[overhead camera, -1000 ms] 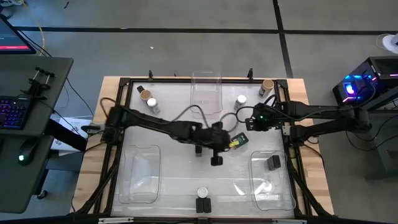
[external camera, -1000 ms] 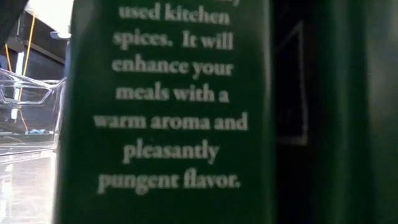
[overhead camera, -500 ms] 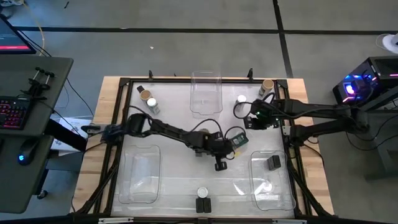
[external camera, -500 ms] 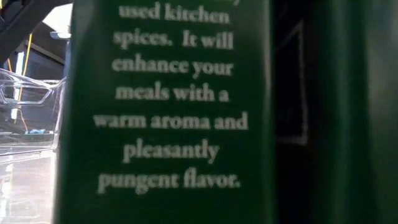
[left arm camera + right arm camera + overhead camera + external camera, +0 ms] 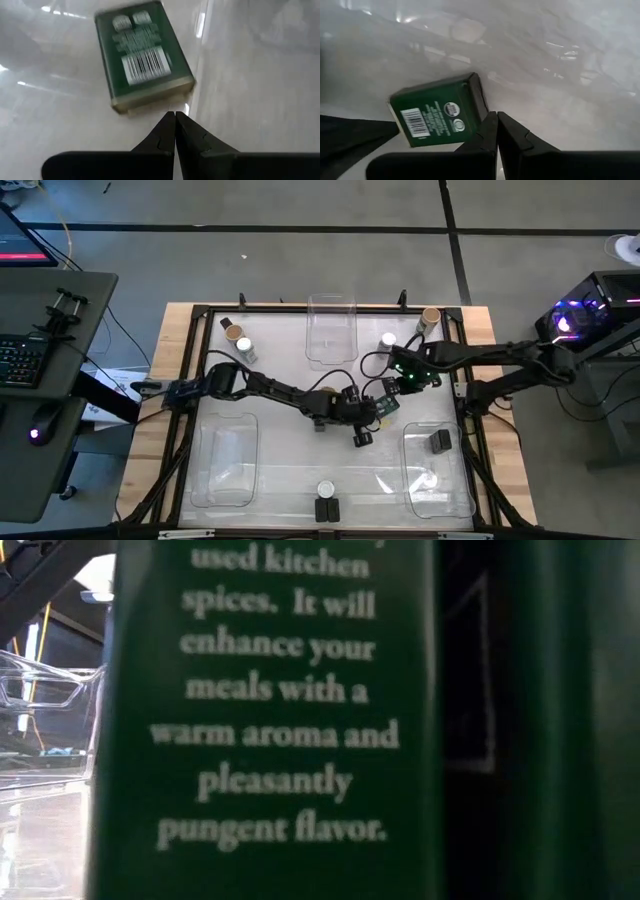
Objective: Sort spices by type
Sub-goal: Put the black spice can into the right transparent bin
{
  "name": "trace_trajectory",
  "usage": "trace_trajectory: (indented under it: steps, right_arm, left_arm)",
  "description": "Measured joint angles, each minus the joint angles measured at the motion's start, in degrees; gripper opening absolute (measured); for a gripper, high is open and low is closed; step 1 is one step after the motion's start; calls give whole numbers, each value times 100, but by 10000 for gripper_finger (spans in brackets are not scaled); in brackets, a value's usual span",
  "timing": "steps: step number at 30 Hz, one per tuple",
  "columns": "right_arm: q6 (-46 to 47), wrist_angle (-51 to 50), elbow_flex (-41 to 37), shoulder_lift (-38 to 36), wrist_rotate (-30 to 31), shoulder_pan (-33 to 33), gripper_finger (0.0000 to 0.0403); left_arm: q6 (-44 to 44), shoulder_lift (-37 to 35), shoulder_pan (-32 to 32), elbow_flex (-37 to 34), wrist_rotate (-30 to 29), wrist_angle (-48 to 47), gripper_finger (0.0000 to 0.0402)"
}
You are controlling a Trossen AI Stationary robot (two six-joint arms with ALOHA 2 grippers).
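Observation:
A dark green spice box (image 5: pixel 386 408) lies flat on the table's middle, barcode side up (image 5: pixel 142 55). My left gripper (image 5: pixel 175 114) is shut, low over the table, its tips just short of the box's near end. My right gripper (image 5: pixel 496 114) is shut too, pointing steeply down beside a corner of the same box (image 5: pixel 437 117). Jars with tan lids (image 5: pixel 232 332) (image 5: pixel 430 315) and white lids (image 5: pixel 243 345) (image 5: pixel 387 340) stand at the far side. My left gripper's shut tips stand close to the box's end edge (image 5: pixel 152 102); I cannot tell whether they touch it. My right gripper's shut fingers (image 5: pixel 485 131) stand against the box's corner (image 5: pixel 479 100); whether they touch it I cannot tell either.
Clear bins sit at the far middle (image 5: pixel 332 330), near left (image 5: pixel 225 460) and near right (image 5: pixel 438 475), the last holding a black box (image 5: pixel 440 442). A green box (image 5: pixel 270 720) at the near edge fills the low view. Another dark box (image 5: pixel 318 423) lies under my left arm.
My left gripper has come down toward the table and reached farther right, ending beside the green box. My right gripper has moved left and down toward the same box. The box has stayed where it was.

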Motion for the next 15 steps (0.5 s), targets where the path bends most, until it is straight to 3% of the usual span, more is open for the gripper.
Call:
trace_trajectory:
  steps: [15]
  right_arm:
    - [-528, 600, 0, 734, -238, 0, 0]
  left_arm:
    - [-101, 263, 94, -4, 103, 327, 0]
